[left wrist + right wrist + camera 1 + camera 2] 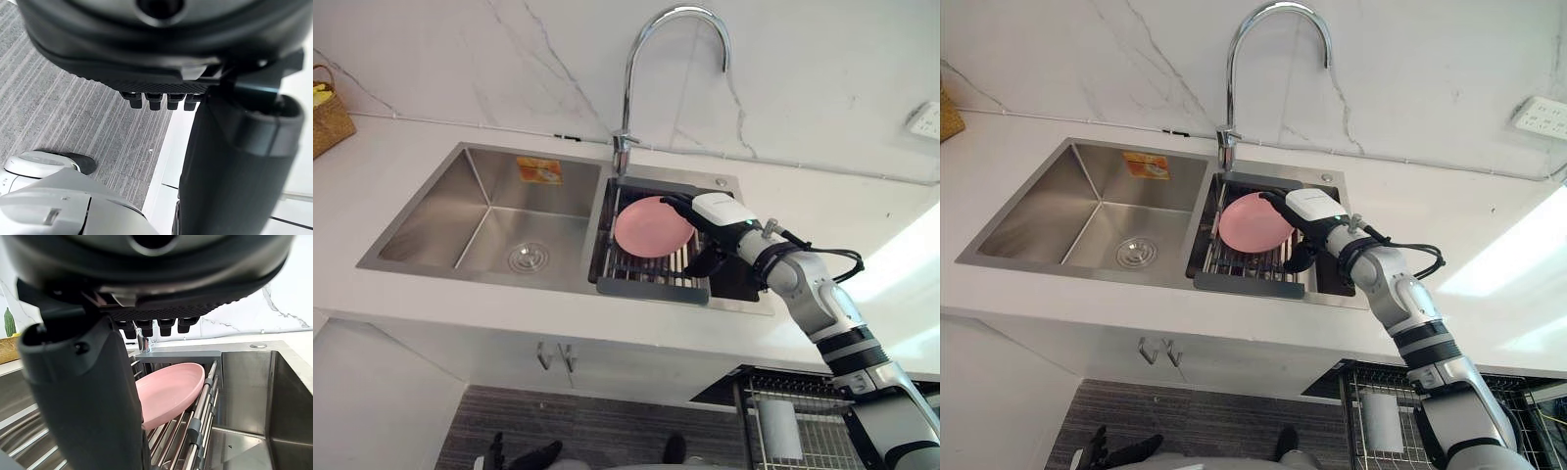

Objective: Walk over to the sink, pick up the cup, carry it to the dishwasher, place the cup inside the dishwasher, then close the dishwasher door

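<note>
A shallow pink dish (651, 227) leans tilted on the metal drain rack (651, 266) in the sink's right basin; I see no cup there. My right hand (715, 220) reaches in from the right. Its fingers lie relaxed over the dish's right rim and its thumb hangs below the rim. In the right wrist view the pink dish (171, 391) lies just past the right hand (83, 396), which holds nothing. My left hand (146, 44) hangs low over the striped floor with its fingers relaxed, and it also appears at the lower edge (533, 457).
The steel sink (460, 266) is set in a white counter, with a bare left basin and a tall curved faucet (636, 69) behind the divider. A woven basket (328, 117) stands at the far left. A wire dishwasher rack (813, 411) holding a white cylinder sits low on the right.
</note>
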